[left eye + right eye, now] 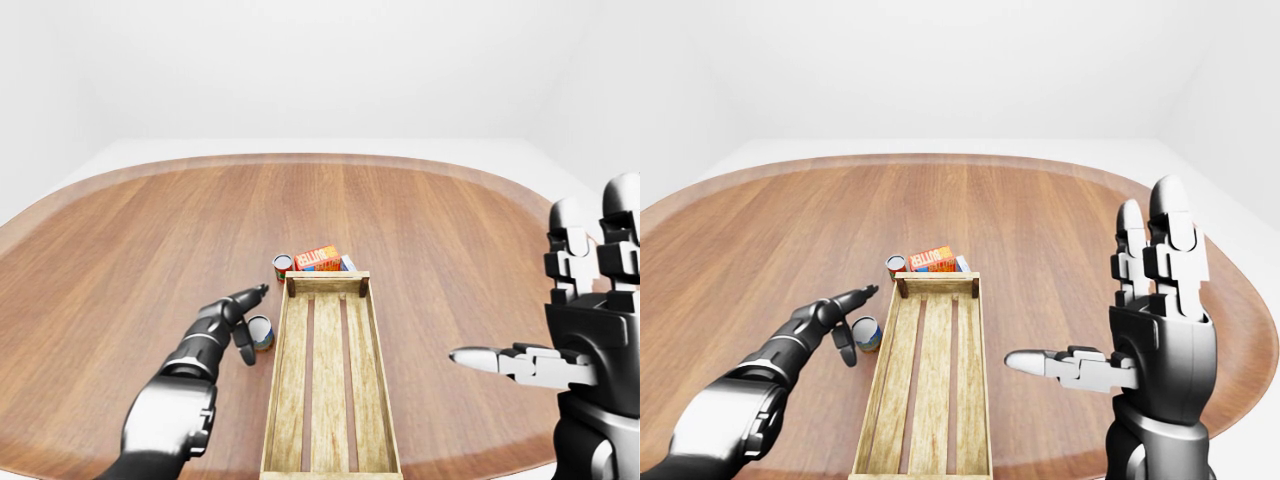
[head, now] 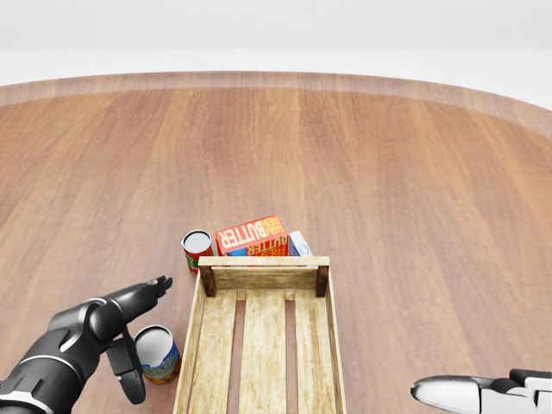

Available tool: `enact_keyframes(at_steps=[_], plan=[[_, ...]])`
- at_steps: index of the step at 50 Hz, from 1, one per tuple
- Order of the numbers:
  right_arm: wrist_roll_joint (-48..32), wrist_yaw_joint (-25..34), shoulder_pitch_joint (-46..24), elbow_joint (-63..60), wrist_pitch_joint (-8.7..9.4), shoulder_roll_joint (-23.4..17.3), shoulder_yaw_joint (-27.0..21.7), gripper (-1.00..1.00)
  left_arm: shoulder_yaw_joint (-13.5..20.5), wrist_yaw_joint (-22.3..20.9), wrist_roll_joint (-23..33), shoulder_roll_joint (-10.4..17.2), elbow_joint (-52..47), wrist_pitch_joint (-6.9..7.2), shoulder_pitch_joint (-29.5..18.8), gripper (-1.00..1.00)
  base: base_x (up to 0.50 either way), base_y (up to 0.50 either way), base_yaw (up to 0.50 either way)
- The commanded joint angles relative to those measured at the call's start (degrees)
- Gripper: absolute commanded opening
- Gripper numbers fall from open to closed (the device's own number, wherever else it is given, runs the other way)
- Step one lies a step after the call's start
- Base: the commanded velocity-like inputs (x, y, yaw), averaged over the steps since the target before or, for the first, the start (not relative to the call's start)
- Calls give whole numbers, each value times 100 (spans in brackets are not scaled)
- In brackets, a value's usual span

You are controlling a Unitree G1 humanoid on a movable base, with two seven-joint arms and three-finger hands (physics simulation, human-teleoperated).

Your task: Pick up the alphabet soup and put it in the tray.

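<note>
The alphabet soup can (image 2: pixel 158 354), with a blue and orange label, stands upright on the wooden table just left of the wooden slatted tray (image 2: pixel 263 262). My left hand (image 2: pixel 147 333) is open beside it: the forefinger points over the can's top and the thumb hangs down at the can's left side, not closed round it. My right hand (image 1: pixel 1090 285) is open and empty, held upright with its thumb out, to the right of the tray and above the table.
A red-labelled can (image 2: pixel 197 249) and a red butter box (image 2: pixel 252 236) with a small blue-white box (image 2: pixel 299 244) beside it stand just past the tray's top end. The round wooden table (image 1: pixel 150 230) stretches wide around them.
</note>
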Motion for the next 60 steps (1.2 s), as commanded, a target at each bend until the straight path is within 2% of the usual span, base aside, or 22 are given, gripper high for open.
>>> enact_keyframes(at_steps=[1,43,45,46,47,60], plan=[[19,9,8,5,0,9,-35,96,-4,20,48,-96,72,0,-5,100,0,0,0],[-10,-68,-16,30,0,-6,16,97,34,67,215,-200,210,0,283,100,0,0,0],[-15,-65,-8,35,0,-5,20,97,56,47,201,-207,210,0,283,92,0,0,0],[-10,-66,-11,32,0,-4,15,97,60,52,200,-205,208,0,283,-28,0,0,0],[-5,-65,-13,32,0,-4,10,97,71,19,185,-205,206,0,286,-100,0,0,0],[67,-34,-6,-22,0,15,-113,97,35,3,255,-233,207,0,341,-100,0,0,0]])
